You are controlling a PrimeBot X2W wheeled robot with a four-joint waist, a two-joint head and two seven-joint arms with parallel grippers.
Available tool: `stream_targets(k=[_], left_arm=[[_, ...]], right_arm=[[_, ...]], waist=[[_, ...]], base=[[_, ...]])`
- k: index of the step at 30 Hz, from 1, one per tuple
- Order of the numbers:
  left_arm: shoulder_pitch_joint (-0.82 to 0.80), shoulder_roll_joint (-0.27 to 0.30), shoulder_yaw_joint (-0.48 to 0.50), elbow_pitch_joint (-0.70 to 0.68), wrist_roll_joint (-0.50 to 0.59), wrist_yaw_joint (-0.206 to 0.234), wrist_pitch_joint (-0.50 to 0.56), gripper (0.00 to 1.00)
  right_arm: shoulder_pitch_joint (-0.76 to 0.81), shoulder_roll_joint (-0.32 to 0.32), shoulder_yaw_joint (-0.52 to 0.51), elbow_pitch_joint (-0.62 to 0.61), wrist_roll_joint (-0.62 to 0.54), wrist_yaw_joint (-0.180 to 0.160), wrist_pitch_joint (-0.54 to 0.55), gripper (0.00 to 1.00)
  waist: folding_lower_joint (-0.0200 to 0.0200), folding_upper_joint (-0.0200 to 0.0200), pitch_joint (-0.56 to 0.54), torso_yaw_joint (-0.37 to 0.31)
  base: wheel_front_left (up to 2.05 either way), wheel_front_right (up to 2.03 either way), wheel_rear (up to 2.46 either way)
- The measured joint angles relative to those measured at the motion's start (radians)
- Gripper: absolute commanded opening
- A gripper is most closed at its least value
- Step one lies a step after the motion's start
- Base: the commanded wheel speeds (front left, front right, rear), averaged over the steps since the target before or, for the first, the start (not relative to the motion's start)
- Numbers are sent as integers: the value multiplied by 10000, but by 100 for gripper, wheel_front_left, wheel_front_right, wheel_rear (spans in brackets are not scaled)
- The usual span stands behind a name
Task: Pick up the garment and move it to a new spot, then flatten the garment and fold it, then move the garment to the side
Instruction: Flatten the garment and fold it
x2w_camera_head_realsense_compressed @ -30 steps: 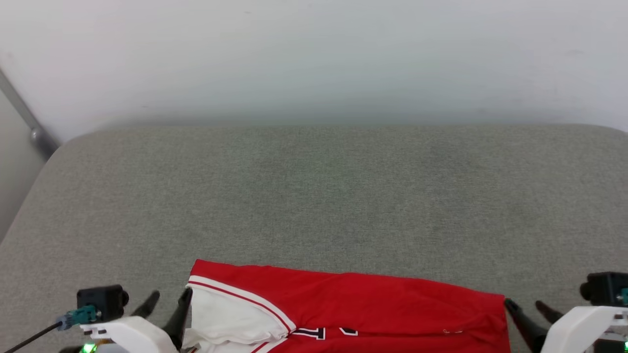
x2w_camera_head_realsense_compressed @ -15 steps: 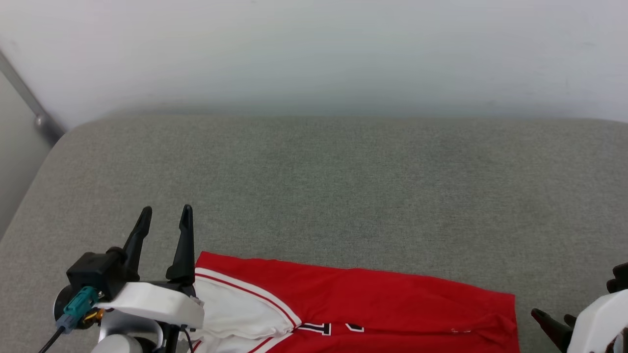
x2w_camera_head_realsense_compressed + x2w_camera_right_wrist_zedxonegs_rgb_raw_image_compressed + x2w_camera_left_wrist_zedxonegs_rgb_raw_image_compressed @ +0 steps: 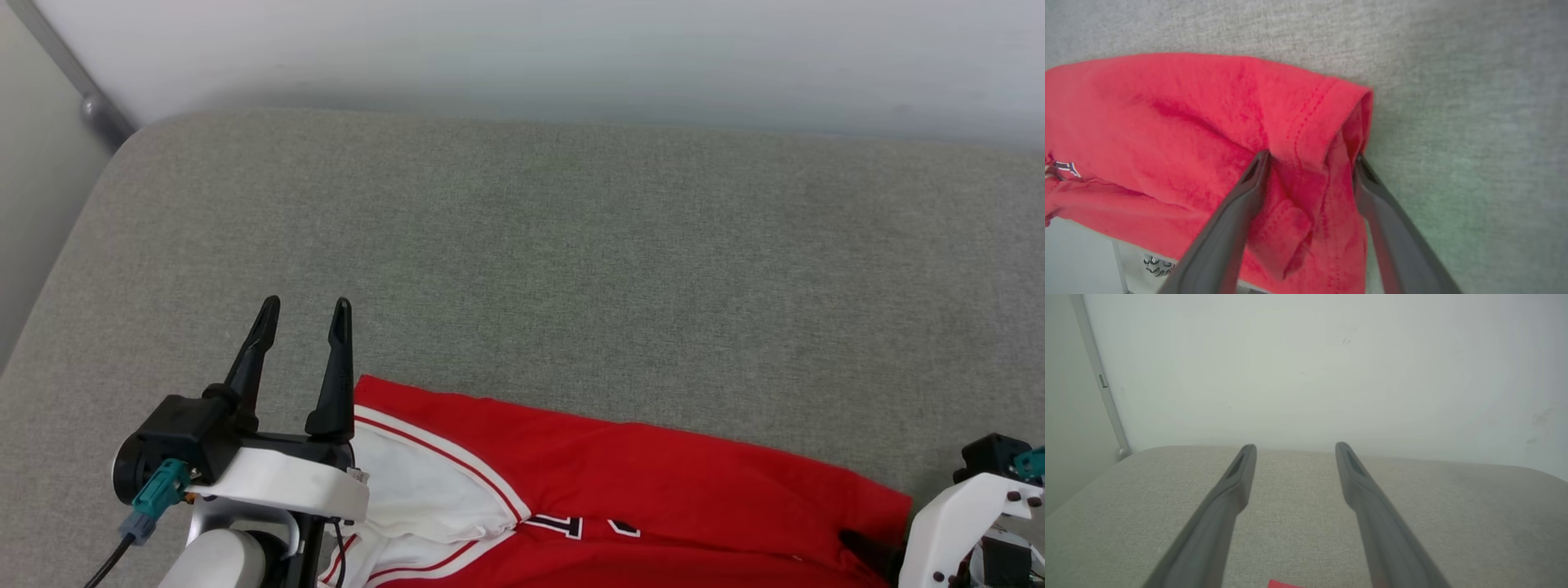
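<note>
1. We judge a grasp is being set up: the garment lies along the grey cushion's near edge.
2. Next, the right gripper, fingers apart astride the hem, should close. The left gripper (also apart, empty) should stay raised beside the white sleeve.
3. The right wrist view shows us that straddled hem; the head view places both ends.

On the garment the lettering is cut off, unreadable.
</note>
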Motion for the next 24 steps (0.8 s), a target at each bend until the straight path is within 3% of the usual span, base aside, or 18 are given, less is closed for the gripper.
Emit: stream_targets(k=[1,2,3,4,8,16,24], left_arm=[[-4,8,0,10,0,0,-2,100],[-6,36,-8,33,12,2,15,100],[-6,73,-8,54,38,2,33,100],[-5,84,-6,59,48,6,33,100],[81,169,-23,104,59,50,79,100],[435,245,-73,48,88,324,224,100],[642,309,-117,-134,111,453,261,100]], right_arm=[[-49,-36,46,84,40,0,67,100],[-105,-69,73,169,113,-2,125,44],[-134,-96,117,230,178,-4,128,12],[-174,-100,153,290,209,-10,128,0],[-325,-63,445,445,378,-13,73,0],[-773,-585,443,403,451,2,138,0],[-1319,-1129,-957,497,6,2,410,0]], waist=[[-1,0,29,29],[0,0,43,40],[-1,0,38,36],[-1,0,19,25],[0,0,-169,-50],[0,0,-747,-329],[-1,0,-998,-660]], base=[[0,0,0],[0,0,0],[0,0,0],[0,0,0],[0,0,0],[0,0,0],[0,0,0]])
